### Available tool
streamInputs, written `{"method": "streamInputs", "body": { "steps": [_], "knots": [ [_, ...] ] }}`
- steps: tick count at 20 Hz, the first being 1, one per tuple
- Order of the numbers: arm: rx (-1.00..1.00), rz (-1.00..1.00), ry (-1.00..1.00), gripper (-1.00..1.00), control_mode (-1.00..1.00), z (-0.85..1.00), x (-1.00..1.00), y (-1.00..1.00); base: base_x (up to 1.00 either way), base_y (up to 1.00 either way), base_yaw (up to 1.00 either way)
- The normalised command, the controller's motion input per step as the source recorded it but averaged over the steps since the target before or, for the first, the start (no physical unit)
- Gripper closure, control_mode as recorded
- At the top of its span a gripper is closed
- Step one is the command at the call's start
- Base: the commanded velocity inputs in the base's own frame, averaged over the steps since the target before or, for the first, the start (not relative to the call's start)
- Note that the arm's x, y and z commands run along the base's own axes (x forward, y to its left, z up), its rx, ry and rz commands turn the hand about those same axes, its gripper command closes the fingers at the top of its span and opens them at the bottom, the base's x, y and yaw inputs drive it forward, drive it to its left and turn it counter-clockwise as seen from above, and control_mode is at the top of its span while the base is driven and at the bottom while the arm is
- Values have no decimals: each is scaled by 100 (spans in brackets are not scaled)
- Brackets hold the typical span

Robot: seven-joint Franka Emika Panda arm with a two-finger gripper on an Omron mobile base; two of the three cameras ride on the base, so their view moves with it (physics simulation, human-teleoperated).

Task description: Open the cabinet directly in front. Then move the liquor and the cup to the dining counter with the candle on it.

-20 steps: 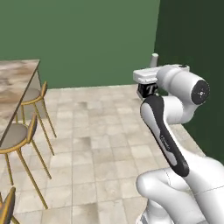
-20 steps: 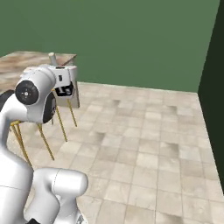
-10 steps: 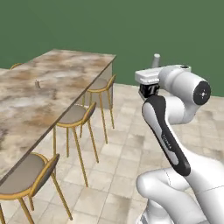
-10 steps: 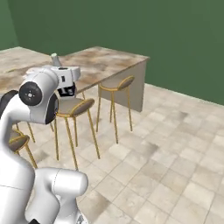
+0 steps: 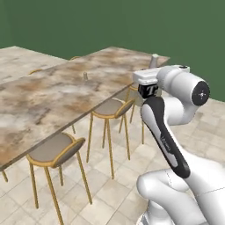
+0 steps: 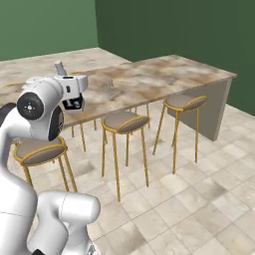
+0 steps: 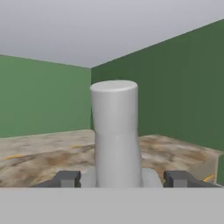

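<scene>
Dark green walls (image 5: pixel 132 26) enclose the room. Beige stone tiles cover the floor (image 6: pixel 199 199). Orange-framed stools (image 6: pixel 122 122) with grey seats line the long marble worktop (image 5: pixel 52 92).

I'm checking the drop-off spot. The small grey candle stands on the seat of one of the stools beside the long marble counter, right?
Not quite. The candle stands on the marble counter itself, not on a stool. The stools stand beside the counter, as you said. The right base view shows it.

Long marble dining counter (image 5: pixel 52 94), tiny grey candle (image 5: pixel 85 76) upright on it, orange-framed stools (image 5: pixel 56 150) alongside
</scene>
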Motion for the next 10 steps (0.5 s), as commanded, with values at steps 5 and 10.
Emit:
{"method": "streamInputs", "body": {
  "steps": [5,10],
  "knots": [
    [0,0,0,100,100,0,0,0,51,-61,18],
    [0,0,0,100,100,0,0,0,49,-100,19]
  ]
}}
